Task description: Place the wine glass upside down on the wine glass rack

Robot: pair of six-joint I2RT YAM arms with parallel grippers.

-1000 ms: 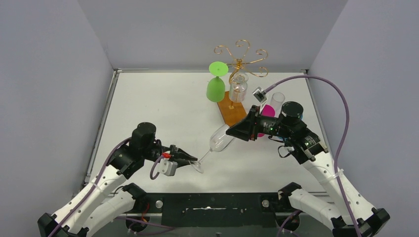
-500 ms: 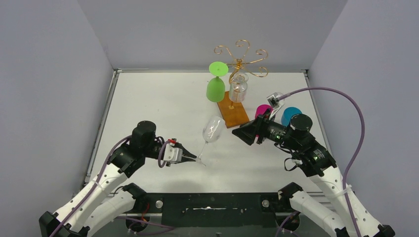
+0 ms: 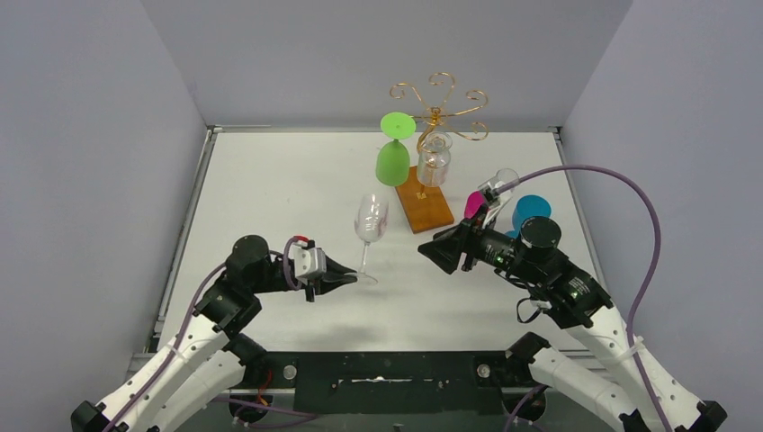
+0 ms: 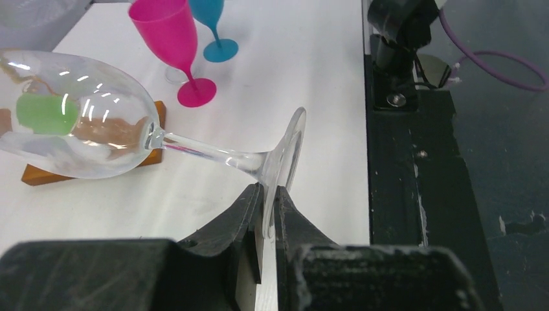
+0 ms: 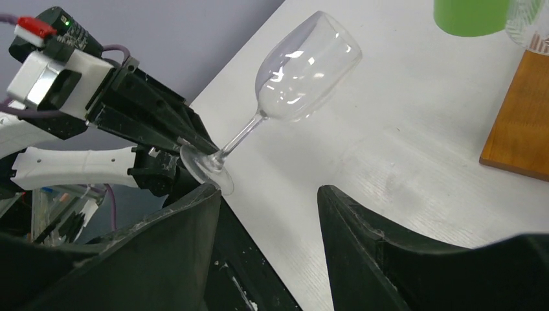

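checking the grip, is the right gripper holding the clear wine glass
No, the right gripper stands open and empty, apart from the wine glass, which the left gripper pinches by its foot.

Clear wine glass [image 3: 371, 219] tilting near-upright at frame centre, foot rim sitting pinched in left gripper [image 3: 353, 277]; gold-wire wine glass rack [image 3: 438, 99] standing upper centre.

I had the left arm [image 3: 236, 277] held low and reaching to the right, with the left gripper [image 3: 353, 277] pinched tight on the foot of the wine glass [image 3: 371, 219]. The right arm [image 3: 560, 281] stretched left toward it, wrist about level. The right gripper [image 3: 430, 253] had its jaws apart, gripping nothing.
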